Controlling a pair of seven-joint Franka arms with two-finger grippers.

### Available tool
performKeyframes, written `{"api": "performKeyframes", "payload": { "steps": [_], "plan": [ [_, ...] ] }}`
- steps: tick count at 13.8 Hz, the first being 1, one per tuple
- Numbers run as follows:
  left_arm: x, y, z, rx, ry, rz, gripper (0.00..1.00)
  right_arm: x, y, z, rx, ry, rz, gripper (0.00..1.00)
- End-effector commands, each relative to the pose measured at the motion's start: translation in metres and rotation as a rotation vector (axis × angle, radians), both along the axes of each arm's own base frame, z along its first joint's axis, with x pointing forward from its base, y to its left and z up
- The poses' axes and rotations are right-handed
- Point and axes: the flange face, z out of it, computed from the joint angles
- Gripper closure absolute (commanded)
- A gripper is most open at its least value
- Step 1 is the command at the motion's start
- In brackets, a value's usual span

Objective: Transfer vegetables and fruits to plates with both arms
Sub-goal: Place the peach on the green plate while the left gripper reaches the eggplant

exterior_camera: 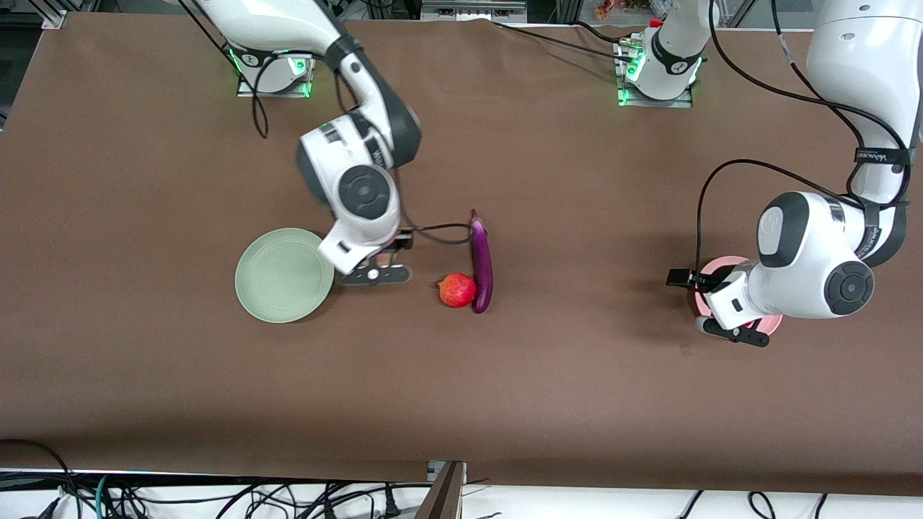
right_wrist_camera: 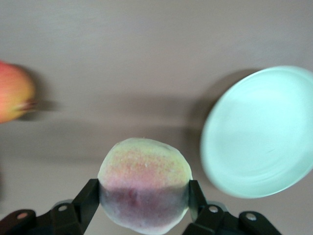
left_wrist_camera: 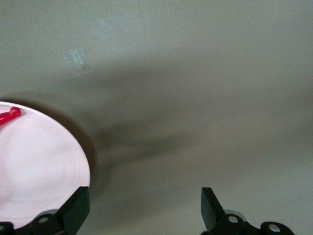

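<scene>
Brown table [exterior_camera: 577, 375], right tool [right_wrist_camera: 144, 196] gripping peach [right_wrist_camera: 144, 181]

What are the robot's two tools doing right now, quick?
Left tool: open, empty, over the edge of the round pink plate.
Right tool: closed on the fuzzy yellowish-pink peach, beside the pale green round plate.

glossy eggplant [exterior_camera: 481, 261], fuzzy peach [right_wrist_camera: 145, 191], matte green plate [exterior_camera: 281, 275]

- The pale green plate [exterior_camera: 283, 274] lies bare, with open tabletop [exterior_camera: 180, 375] around it.
- The pomegranate [exterior_camera: 457, 290] touches the eggplant [exterior_camera: 481, 261], blocking that side.
</scene>
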Motion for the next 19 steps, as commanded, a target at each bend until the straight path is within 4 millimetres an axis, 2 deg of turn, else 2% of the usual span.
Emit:
{"api": "performKeyframes", "payload": {
  "steps": [1,2,4,6,8,9,10,12,13,16,17,19],
  "plan": [
    [-0.009,-0.054,0.019,-0.014,0.009,-0.003,0.0,0.009,-0.063,-0.007,-0.024,0.049,0.107,0.71],
    [-0.013,-0.085,0.021,-0.011,0.007,-0.001,0.0,0.013,-0.09,-0.014,-0.028,0.055,0.137,0.7],
    [-0.026,-0.151,0.02,-0.004,-0.006,-0.034,0.0,0.009,-0.129,-0.034,-0.017,0.025,0.167,0.7],
    [-0.045,-0.216,0.018,0.022,-0.003,0.022,0.0,0.001,-0.151,-0.059,-0.007,-0.009,0.173,0.69],
    [-0.057,-0.247,0.004,0.017,-0.008,0.029,0.0,-0.006,-0.17,-0.081,0.002,-0.025,0.178,0.68],
    [-0.066,-0.268,-0.007,0.013,-0.006,0.005,0.0,-0.007,-0.182,-0.086,0.006,-0.031,0.172,0.67],
    [-0.08,-0.293,-0.026,0.016,0.021,-0.026,0.0,-0.006,-0.189,-0.089,0.007,-0.028,0.166,0.58],
    [-0.095,-0.327,-0.054,0.004,-0.005,0.014,0.0,-0.006,-0.19,-0.091,0.027,-0.028,0.141,0.08],
    [-0.108,-0.349,-0.066,-0.003,-0.026,0.033,0.0,-0.006,-0.191,-0.09,0.04,-0.027,0.127,0.01],
    [-0.127,-0.392,-0.08,-0.025,-0.069,0.138,0.0,-0.002,-0.191,-0.08,0.05,-0.038,0.119,0.01],
    [-0.128,-0.397,-0.093,-0.035,-0.089,0.137,0.02,0.001,-0.188,-0.073,0.068,-0.05,0.103,0.01],
    [-0.125,-0.399,-0.11,-0.068,-0.127,0.141,0.47,0.009,-0.172,-0.057,0.131,-0.065,0.063,0.01]
  ]
}}
